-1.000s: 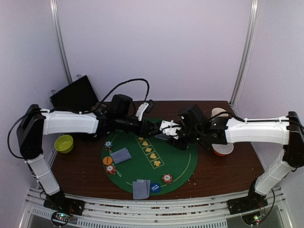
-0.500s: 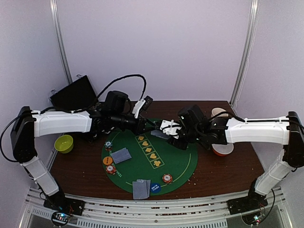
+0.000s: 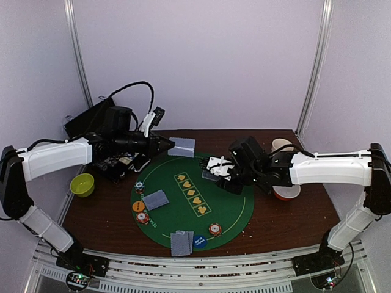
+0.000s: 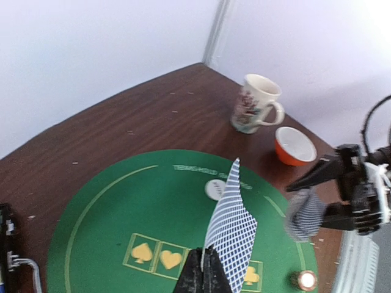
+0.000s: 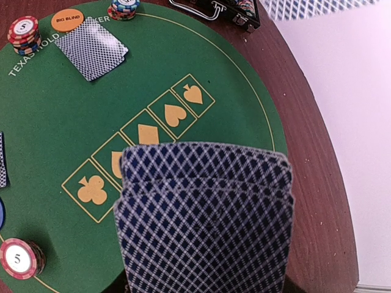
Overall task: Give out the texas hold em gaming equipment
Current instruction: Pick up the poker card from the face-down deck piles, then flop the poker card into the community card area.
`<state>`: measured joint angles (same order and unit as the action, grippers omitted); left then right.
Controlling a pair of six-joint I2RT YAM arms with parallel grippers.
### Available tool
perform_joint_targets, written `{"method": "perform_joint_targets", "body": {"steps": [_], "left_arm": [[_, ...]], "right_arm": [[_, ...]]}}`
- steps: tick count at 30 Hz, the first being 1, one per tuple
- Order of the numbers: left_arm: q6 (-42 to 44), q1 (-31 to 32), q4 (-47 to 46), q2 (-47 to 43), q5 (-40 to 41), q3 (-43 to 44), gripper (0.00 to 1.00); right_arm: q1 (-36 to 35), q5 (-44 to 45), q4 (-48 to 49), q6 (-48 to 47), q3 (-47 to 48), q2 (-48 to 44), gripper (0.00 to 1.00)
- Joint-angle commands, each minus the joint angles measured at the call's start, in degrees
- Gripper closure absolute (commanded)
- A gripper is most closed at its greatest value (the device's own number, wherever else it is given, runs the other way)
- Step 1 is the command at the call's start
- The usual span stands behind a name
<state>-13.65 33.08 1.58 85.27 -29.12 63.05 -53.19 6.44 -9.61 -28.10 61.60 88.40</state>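
Saw plain pale lilac walls (image 3: pixel 201 61) on three sides, evenly lit. Noted two white upright posts (image 3: pixel 78 55) in the back corners. Found a dark brown wooden table (image 3: pixel 293 213), fronted by a slatted metal rail (image 3: pixel 201 268).

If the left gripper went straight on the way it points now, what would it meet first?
Likely the mug, beyond the mat; the right gripper lies beside that line. Height is unclear, so the left gripper might pass over it.
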Motion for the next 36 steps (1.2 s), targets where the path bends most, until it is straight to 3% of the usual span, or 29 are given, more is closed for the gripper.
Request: {"method": "perform_joint_targets", "body": {"steps": [1,4,7,10,15,23,27,31,36], "left_arm": [[11.92,-1.01,-2.38,0.18,21.62,-2.37,1.0],[20.56,-0.86,-9.24,3.64,32.32,-3.6,1.0],[34.98,-0.27,-21.65,6.41,35.16,-7.39,1.0],[45.7,-0.25,-32.27,10.1,34.58,-9.2,1.0],[59.06,-0.15,-35.46,21.05,30.74,-3.35,1.0],[71.48,1.68,-47.78,29.38,31.05,-5.2,1.0],[77.53,3.24,-46.1,30.9,30.05,-7.83,1.0],[77.8,4.12,-36.96,30.66,25.99,-8.06,1.0],[77.67,4.61,-30.43,29.66,24.79,-7.97,0.92]], "right_arm": [[0.54,0.51,-0.66,0.15,-0.93,-2.38,0.5],[0.54,-0.04,-0.43,0.15,-0.98,-2.67,0.5],[0.5,-0.34,-0.55,0.06,-0.83,-2.96,0.5],[0.46,-0.69,-0.4,-0.03,-1.1,-3.13,0.5],[0.46,-1.23,0.54,0.12,-2.04,-3.57,0.5],[0.49,-1.55,-0.41,-0.01,-2.19,-4.16,0.5],[0.54,-1.41,-0.86,-0.13,-1.58,-3.94,0.5],[0.49,-2.04,-0.75,-0.1,-1.62,-3.55,0.5],[0.54,-2.02,-0.98,-0.03,-1.14,-3.39,0.5]]}}
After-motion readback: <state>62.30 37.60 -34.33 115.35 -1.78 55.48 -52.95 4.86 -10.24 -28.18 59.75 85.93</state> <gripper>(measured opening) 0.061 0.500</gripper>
